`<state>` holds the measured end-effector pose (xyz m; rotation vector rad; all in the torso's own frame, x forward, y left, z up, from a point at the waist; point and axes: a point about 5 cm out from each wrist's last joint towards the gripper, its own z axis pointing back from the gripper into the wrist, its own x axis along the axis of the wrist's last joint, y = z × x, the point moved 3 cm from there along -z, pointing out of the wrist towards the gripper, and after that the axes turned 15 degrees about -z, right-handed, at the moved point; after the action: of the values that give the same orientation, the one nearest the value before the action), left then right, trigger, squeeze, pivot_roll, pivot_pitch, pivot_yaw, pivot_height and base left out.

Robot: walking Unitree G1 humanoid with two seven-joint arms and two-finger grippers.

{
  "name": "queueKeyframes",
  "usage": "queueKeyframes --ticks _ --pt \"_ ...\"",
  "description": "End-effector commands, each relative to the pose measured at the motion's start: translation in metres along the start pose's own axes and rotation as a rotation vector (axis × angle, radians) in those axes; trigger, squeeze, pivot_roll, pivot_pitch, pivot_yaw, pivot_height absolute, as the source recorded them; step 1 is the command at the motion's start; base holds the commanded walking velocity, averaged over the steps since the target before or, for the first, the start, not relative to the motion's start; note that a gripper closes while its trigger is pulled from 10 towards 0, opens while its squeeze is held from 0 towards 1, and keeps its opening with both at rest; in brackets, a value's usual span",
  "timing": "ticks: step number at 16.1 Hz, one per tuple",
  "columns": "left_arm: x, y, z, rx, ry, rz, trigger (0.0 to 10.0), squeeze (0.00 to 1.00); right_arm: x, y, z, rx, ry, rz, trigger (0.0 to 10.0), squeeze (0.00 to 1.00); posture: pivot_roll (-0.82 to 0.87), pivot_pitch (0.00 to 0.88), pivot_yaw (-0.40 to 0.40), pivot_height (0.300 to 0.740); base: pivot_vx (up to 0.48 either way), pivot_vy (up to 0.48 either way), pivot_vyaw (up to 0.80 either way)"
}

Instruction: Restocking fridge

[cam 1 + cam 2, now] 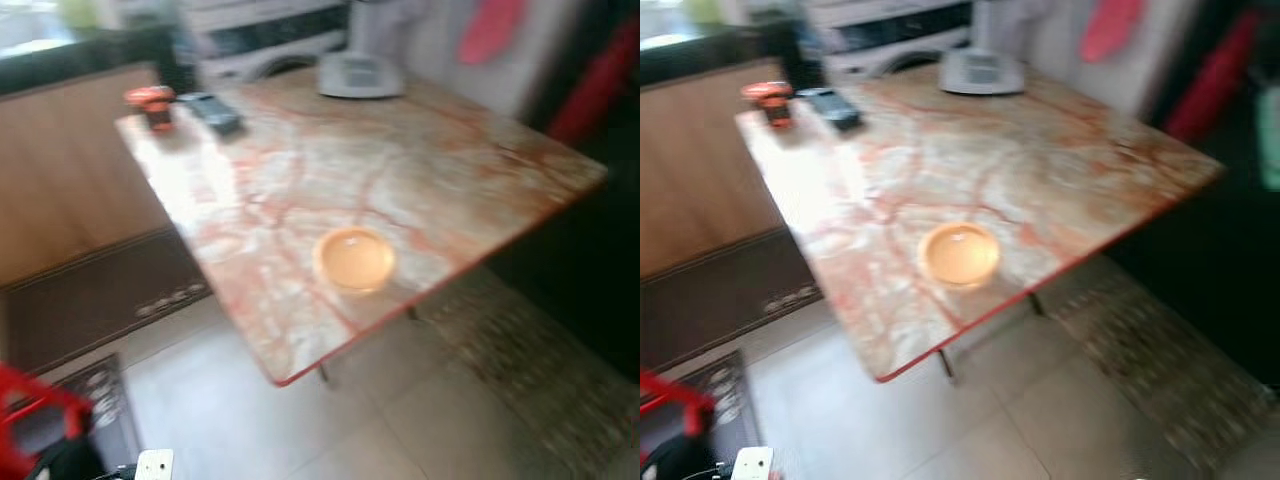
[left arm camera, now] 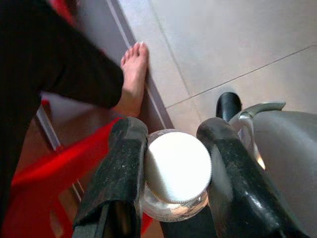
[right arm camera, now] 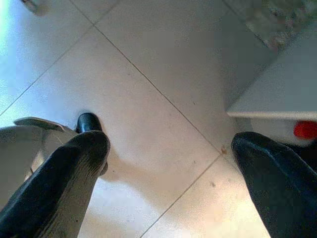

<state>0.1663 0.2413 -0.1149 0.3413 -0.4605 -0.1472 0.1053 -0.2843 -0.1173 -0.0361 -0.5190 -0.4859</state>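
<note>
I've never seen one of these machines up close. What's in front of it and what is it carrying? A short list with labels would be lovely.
table: marble-patterned top, red edge
on table: orange bowl near the front edge; red jar and dark remote at the far corner; white appliance at the back
left gripper: jaws shut on a clear bottle with a white cap
right gripper: jaws open, holding nothing, above tiled floor
person: bare foot beside the robot
picture: head views blurred
</note>
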Motion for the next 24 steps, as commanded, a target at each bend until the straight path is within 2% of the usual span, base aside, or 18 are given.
queueKeyframes --ticks 1,7,12,24 --pt "-0.0104 0.0011 0.0007 0.004 0.038 -0.006 10.0 0.0 -0.0053 -0.0009 0.0007 -0.005 0.015 -0.017 10.0 0.0 0.1 0.081 0.008 0.74 0.0 0.0 -0.79" --pt "-0.0114 -0.0005 0.001 0.003 0.041 0.001 10.0 0.0 -0.0058 -0.0006 0.0007 0.0 0.023 -0.006 10.0 0.0 0.1 0.089 0.003 0.74 0.0 0.0 -0.79" --pt "-0.0126 -0.002 0.0013 -0.006 0.039 0.02 10.0 0.0 -0.0034 0.0004 0.0004 0.003 0.007 -0.019 10.0 0.0 0.1 0.086 0.003 0.74 0.0 0.0 0.0" --pt "-0.0156 -0.0007 0.0014 -0.004 0.052 0.044 10.0 0.0 -0.0001 -0.0015 0.0005 -0.001 -0.004 -0.021 10.0 0.0 0.1 0.079 -0.013 0.74 -0.277 0.0 0.0"
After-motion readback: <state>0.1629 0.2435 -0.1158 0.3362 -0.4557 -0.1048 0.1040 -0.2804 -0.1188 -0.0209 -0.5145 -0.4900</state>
